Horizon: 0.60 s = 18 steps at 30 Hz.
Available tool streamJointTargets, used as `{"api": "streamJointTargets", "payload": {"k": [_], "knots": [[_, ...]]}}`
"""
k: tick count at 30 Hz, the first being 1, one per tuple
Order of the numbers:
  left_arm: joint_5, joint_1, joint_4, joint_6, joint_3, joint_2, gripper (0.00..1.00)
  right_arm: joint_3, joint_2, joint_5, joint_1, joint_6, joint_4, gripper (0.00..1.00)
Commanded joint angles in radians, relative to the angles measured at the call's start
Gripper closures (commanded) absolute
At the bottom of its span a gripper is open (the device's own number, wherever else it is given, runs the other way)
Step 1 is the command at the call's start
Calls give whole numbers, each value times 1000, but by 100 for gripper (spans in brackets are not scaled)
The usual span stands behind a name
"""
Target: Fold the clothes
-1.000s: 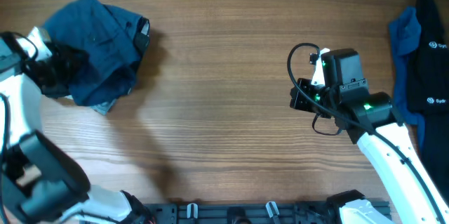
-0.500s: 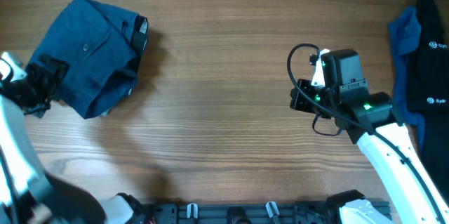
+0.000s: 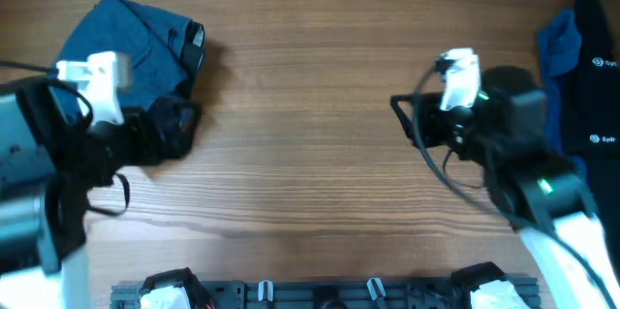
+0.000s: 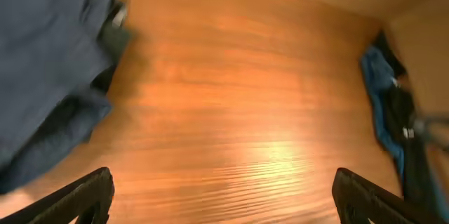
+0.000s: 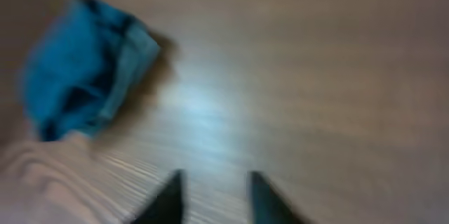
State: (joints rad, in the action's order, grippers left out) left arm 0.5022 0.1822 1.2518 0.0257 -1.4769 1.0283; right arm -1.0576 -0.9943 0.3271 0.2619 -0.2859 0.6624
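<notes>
lying bunched on the wooden table (image 3: 310, 106): denim shorts (image 3: 145, 30) at the left.
left gripper (image 4: 221, 199) spread wide, released; right gripper (image 5: 214, 197) parted too, grasping nothing.

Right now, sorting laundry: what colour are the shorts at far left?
The shorts are dark blue denim, clearest in the overhead view.
</notes>
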Motion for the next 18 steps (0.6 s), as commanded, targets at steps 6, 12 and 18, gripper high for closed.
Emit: {"api": "streamJointTargets", "payload": {"k": [6,12,18], "knots": [[-272,-203,74,45,-106,-98,0,-47,246,100,-2,163,6,0],[-272,-203,93,45,-106,-97,0,-47,240,100,-2,143,88,0],[-272,-203,93,45,-106,-97,0,-47,208,97,-2,-311,109,0]]}}
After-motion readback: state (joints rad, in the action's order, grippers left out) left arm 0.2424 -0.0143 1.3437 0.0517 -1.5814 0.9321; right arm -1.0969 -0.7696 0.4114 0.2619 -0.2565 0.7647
